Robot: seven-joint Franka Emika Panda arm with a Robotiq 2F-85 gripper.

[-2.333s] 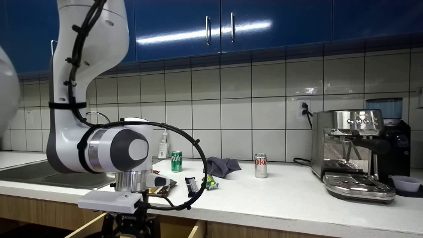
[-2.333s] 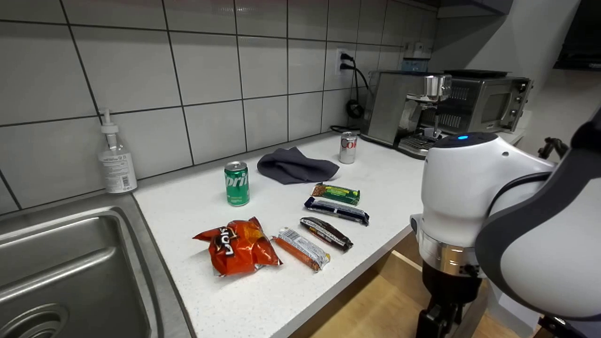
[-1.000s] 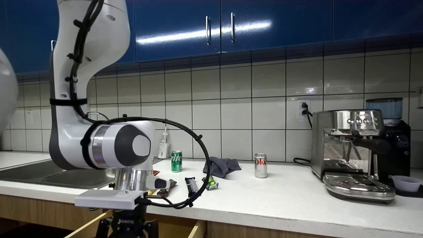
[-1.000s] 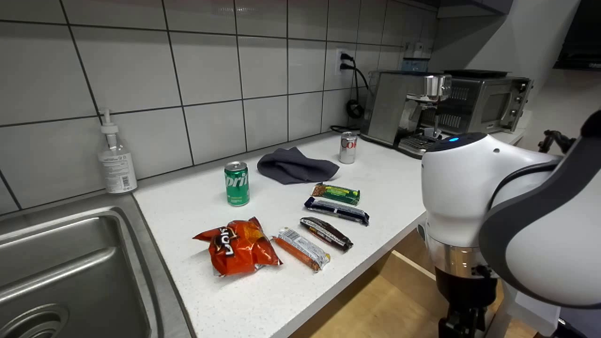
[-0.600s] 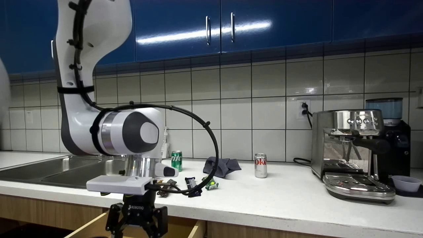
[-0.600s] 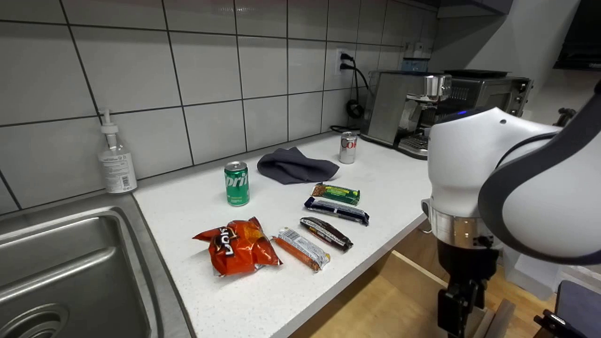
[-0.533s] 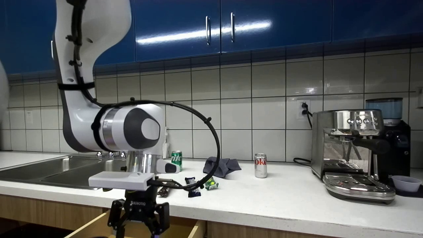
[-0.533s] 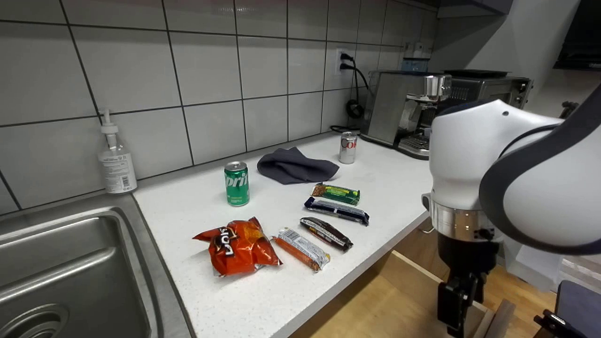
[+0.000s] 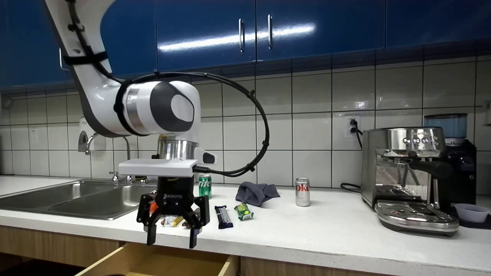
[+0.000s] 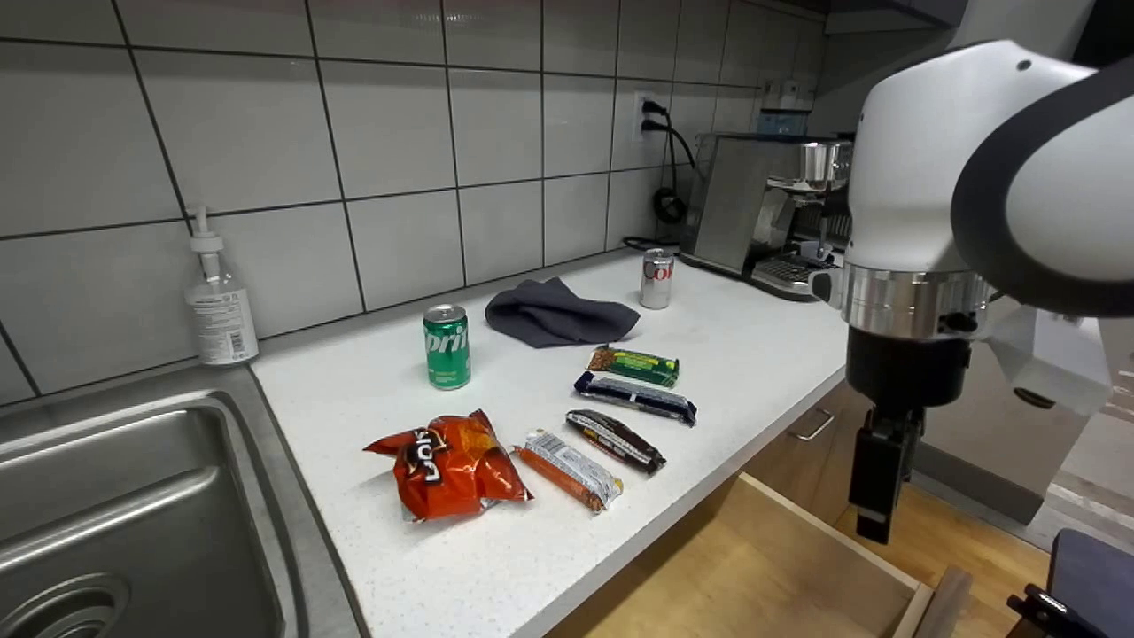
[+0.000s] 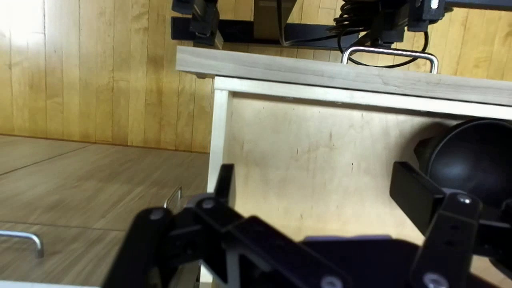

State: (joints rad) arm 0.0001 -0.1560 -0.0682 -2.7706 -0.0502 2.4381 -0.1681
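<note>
Pincer (image 9: 172, 241) spread wide above the drawer (image 11: 304, 160) — which juts outward, long front panel (image 11: 304, 73) parallel to the counter (image 9: 326, 230).

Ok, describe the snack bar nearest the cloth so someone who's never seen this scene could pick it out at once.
Find the white counter above the open drawer. On it, four wrapped bars lie between the gray cloth and the counter's front edge. The green bar is the one nearest the cloth, beside the dark blue bar; only its wrapper is mostly green.

wrist view crops drawer (image 11: 296, 172) and round black vessel (image 11: 476, 158).
</note>
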